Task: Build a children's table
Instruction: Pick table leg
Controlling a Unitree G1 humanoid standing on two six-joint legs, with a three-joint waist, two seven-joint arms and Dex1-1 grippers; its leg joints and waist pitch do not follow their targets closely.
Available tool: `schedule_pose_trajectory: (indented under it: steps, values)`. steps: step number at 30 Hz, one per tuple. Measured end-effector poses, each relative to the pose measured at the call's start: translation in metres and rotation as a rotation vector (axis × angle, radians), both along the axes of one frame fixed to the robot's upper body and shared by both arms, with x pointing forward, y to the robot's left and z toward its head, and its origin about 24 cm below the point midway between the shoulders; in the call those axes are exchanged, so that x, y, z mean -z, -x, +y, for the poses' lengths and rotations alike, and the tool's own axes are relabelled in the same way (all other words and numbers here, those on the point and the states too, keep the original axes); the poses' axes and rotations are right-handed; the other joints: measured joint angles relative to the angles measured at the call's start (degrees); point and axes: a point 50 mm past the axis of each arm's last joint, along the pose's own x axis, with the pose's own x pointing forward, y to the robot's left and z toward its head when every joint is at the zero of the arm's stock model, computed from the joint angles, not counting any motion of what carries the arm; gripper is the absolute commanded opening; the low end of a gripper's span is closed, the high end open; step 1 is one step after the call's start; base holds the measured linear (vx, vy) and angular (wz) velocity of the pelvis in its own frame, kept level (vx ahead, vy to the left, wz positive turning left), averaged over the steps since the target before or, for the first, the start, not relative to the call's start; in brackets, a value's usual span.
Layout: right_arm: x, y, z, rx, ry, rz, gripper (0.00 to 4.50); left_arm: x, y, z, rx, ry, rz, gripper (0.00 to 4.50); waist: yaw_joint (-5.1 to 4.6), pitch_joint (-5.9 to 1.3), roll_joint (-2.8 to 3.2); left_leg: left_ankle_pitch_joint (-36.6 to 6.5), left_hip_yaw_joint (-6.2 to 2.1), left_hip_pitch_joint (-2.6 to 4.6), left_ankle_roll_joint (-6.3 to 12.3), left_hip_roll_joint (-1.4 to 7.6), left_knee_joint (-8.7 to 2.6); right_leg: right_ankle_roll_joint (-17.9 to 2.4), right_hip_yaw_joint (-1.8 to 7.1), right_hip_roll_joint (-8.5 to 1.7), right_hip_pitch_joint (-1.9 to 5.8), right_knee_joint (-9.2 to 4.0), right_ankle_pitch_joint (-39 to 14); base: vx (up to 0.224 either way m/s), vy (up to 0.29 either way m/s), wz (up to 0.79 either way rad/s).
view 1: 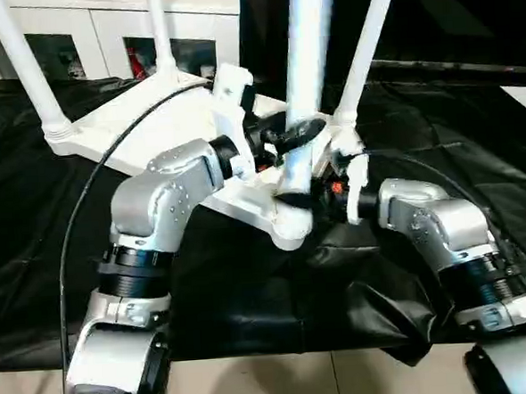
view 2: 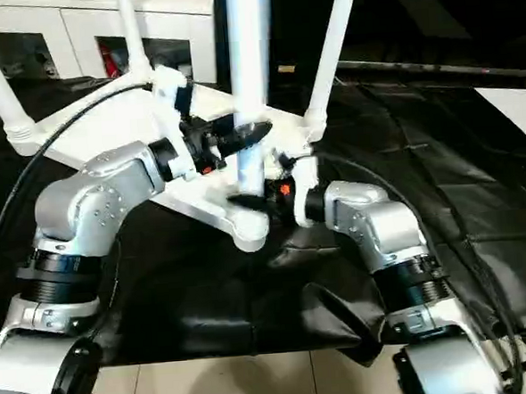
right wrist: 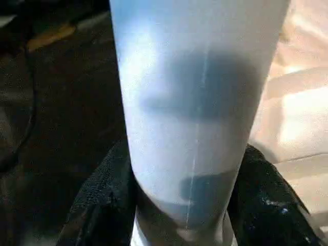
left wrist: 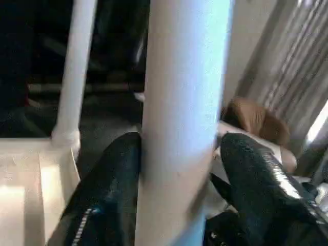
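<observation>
The children's table lies upside down, its white top (view 1: 142,124) with the ribbed underside facing up on black cloth. Three white legs (view 1: 27,68) (view 1: 159,34) (view 1: 365,43) stand upright in its far and side corners. A fourth leg (view 1: 308,51) stands in the near corner socket (view 1: 291,222). My left gripper (view 1: 294,128) straddles this leg partway up; one finger (left wrist: 113,179) touches it and the other (left wrist: 256,174) stands slightly off it. Lower down, just above the socket, my right gripper (view 1: 321,193) is shut on the same leg (right wrist: 189,102).
A white cabinet (view 1: 101,28) with open shelves stands behind the table. The black cloth (view 1: 251,287) covers the work table and bunches up near my right forearm. A black cable (view 1: 77,217) loops over my left arm. Pale tiles show at the near edge.
</observation>
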Motion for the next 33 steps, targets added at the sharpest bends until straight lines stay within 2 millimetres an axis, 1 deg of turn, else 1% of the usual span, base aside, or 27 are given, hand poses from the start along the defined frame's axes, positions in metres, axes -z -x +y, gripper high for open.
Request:
schedule_pose_trajectory:
  steps: [1,4,6,7,8,10,13,14,17,18,22,24,27,29,33]
  values:
    - [-0.001,-0.001,-0.001,0.012,-0.010,0.001,1.91,-0.001,0.000,0.000,-0.006,0.014,-0.004,3.17,0.00,-0.02,-0.05,0.0,0.00,0.00,0.00,0.00,0.00,0.0,0.00,0.00,0.01,-0.01,0.0,0.000,0.000,0.00]
    - [-0.004,-0.004,-0.008,0.078,-0.115,0.028,1.91,-0.012,-0.007,0.010,-0.104,0.268,-0.026,3.25,0.00,-0.03,-0.26,0.0,0.00,-0.05,0.00,0.00,0.00,0.0,-0.01,0.00,0.01,-0.03,0.0,0.000,0.000,0.00]
    - [-0.004,-0.006,-0.013,0.119,-0.179,0.058,1.91,-0.017,-0.010,0.020,-0.154,0.446,-0.005,3.25,0.01,-0.04,-0.30,0.0,0.00,-0.06,0.00,0.00,0.01,-0.1,-0.02,0.00,0.00,-0.03,0.0,0.000,0.000,0.00]
    - [-0.005,-0.007,-0.016,0.132,-0.207,0.071,1.91,-0.019,-0.011,0.026,-0.167,0.501,0.007,3.25,0.00,-0.04,-0.30,0.0,0.00,-0.06,0.00,0.00,0.01,-0.1,-0.03,0.00,-0.01,-0.02,0.0,0.000,0.000,0.00]
    - [-0.006,-0.007,-0.019,0.138,-0.241,0.087,1.91,-0.020,-0.011,0.031,-0.176,0.535,0.010,3.25,0.01,-0.03,-0.28,0.0,-0.01,-0.05,0.00,0.01,0.00,-0.1,-0.04,0.00,-0.01,-0.02,0.0,0.000,0.000,0.00]
    - [-0.010,-0.005,-0.025,0.118,-0.312,0.130,1.91,-0.021,-0.012,0.039,-0.185,0.543,0.003,3.25,0.00,-0.03,-0.28,0.0,-0.01,-0.04,0.01,0.01,0.00,-0.1,-0.05,0.01,-0.01,-0.03,0.0,0.000,0.000,0.00]
    - [-0.013,0.001,-0.031,0.050,-0.403,0.215,1.91,-0.016,-0.014,0.049,-0.202,0.423,-0.032,3.25,-0.02,-0.03,-0.27,0.0,-0.03,-0.04,0.01,0.01,-0.01,-0.1,-0.05,0.01,0.01,-0.07,0.0,0.000,0.000,0.00]
    - [-0.014,0.004,-0.032,0.021,-0.424,0.240,1.91,-0.011,-0.015,0.051,-0.211,0.332,-0.050,3.25,-0.02,-0.03,-0.25,0.0,-0.02,-0.03,0.01,0.01,-0.01,-0.1,-0.05,0.01,0.01,-0.06,0.0,0.000,0.000,0.00]
    - [-0.020,0.010,-0.034,-0.056,-0.497,0.288,1.91,0.014,-0.019,0.057,-0.229,0.076,-0.052,3.25,0.00,-0.03,-0.23,0.0,-0.03,0.01,0.01,0.01,-0.02,0.0,-0.05,0.01,0.03,-0.07,0.0,0.000,0.000,0.00]
    - [-0.024,0.012,-0.037,-0.074,-0.517,0.288,1.90,0.025,-0.019,0.060,-0.232,0.014,-0.032,3.25,0.00,-0.01,-0.20,0.0,-0.02,0.01,0.01,0.01,-0.02,0.0,-0.04,0.01,0.04,-0.07,0.0,0.000,0.000,0.00]
    - [-0.032,0.024,-0.041,-0.155,-0.575,0.308,1.90,0.055,-0.019,0.073,-0.207,-0.278,-0.033,3.25,0.07,-0.01,-0.19,0.0,-0.03,0.09,-0.01,0.02,-0.12,0.0,-0.05,0.01,0.06,-0.08,0.0,0.000,0.000,0.00]
    - [-0.031,0.025,-0.042,-0.159,-0.581,0.328,1.90,0.068,-0.017,0.071,-0.143,-0.442,-0.063,3.25,0.15,-0.02,-0.14,0.0,-0.03,0.09,-0.05,0.01,-0.12,0.0,-0.05,0.00,0.05,-0.08,0.0,0.000,0.000,0.00]
    - [-0.031,0.027,-0.041,-0.171,-0.583,0.341,1.90,0.083,-0.014,0.061,-0.060,-0.534,-0.064,3.25,0.34,-0.01,-0.09,0.1,-0.03,0.09,-0.12,0.00,-0.11,-0.1,-0.05,-0.03,0.06,-0.05,0.1,0.000,0.000,0.00]
    - [-0.033,0.028,-0.040,-0.184,-0.588,0.341,1.90,0.088,-0.013,0.057,-0.041,-0.556,-0.071,3.25,0.29,-0.01,-0.06,0.1,-0.03,0.13,-0.16,0.00,-0.12,-0.1,-0.05,-0.03,0.05,-0.01,0.1,0.000,0.000,0.00]
    - [-0.035,0.029,-0.042,-0.184,-0.594,0.339,1.90,0.093,-0.015,0.058,-0.031,-0.602,-0.086,3.25,0.17,-0.03,-0.02,0.1,-0.03,0.25,-0.19,0.00,-0.14,-0.1,-0.04,-0.02,0.07,0.10,0.1,0.000,0.000,0.00]
